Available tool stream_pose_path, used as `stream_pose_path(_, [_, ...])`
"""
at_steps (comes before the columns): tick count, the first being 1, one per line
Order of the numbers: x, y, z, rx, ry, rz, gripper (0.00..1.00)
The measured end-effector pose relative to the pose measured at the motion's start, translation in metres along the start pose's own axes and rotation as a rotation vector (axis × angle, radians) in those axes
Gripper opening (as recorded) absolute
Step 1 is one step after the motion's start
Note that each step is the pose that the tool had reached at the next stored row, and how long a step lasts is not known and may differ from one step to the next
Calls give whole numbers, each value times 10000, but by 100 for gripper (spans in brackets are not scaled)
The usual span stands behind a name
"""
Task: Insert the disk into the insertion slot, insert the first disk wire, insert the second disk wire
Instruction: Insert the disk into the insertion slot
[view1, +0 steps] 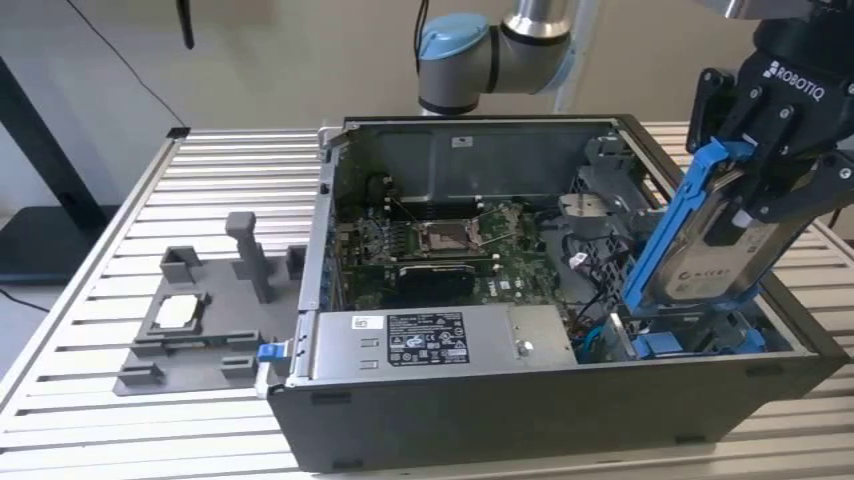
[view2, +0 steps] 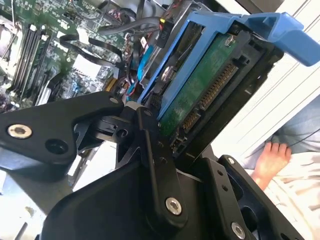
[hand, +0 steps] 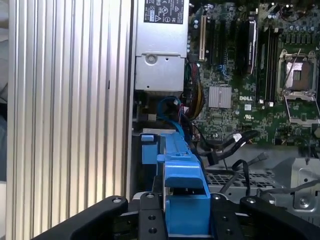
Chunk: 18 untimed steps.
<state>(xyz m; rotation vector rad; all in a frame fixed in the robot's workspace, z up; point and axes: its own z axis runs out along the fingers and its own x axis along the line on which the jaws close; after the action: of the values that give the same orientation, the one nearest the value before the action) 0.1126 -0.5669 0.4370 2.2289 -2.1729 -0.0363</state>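
My gripper (view1: 747, 185) is shut on the disk (view1: 714, 250), a silver-grey drive in a bright blue carrier. The disk hangs tilted above the open computer case, at the exterior view's right. Its lower end is over the insertion slot (view1: 681, 342), a grey drive cage with blue edging in the case's front right corner. In the second wrist view the disk (view2: 202, 87) shows its green circuit board and connector, clamped by black fingers (view2: 150, 145). The first wrist view looks along the blue carrier (hand: 182, 187) between the fingers. Loose black cables (hand: 237, 145) lie beside the cage; I cannot tell which are the disk wires.
The grey power supply (view1: 427, 340) runs along the case's front wall, with the motherboard (view1: 454, 240) behind it. A grey fixture plate (view1: 200, 320) with upright posts sits on the slatted table (view1: 94, 300) at the exterior view's left. A person's hand (view2: 272, 155) is beside the table.
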Motion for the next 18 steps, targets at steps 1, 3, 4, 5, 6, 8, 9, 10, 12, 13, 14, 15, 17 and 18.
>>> stream_pose_path(1, [3, -1, 12, 0, 0, -1, 32])
stream_pose_path(3, [7, -5, 44, 0, 1, -1, 32])
stream_pose_path(4, [8, -8, 59, 0, 2, -1, 32])
stream_pose_path(5, [8, -13, 75, 0, 0, -3, 32])
stream_pose_path(6, [8, -19, 86, 1, 0, -3, 32])
stream_pose_path(8, [9, -36, 109, 1, -1, -1, 32])
stream_pose_path(9, [9, -42, 120, 4, -1, -1, 32])
stream_pose_path(10, [9, -47, 132, 8, -2, -1, 32])
stream_pose_path(12, [9, -55, 159, 17, -7, 1, 32])
stream_pose_path(13, [10, -59, 174, 20, -13, 2, 32])
stream_pose_path(14, [9, -64, 188, 23, -19, 6, 32])
stream_pose_path(15, [10, -67, 201, 26, -23, 13, 32])
stream_pose_path(17, [10, -69, 228, 34, -31, 34, 32])
stream_pose_path(18, [9, -70, 240, 34, -34, 46, 32])
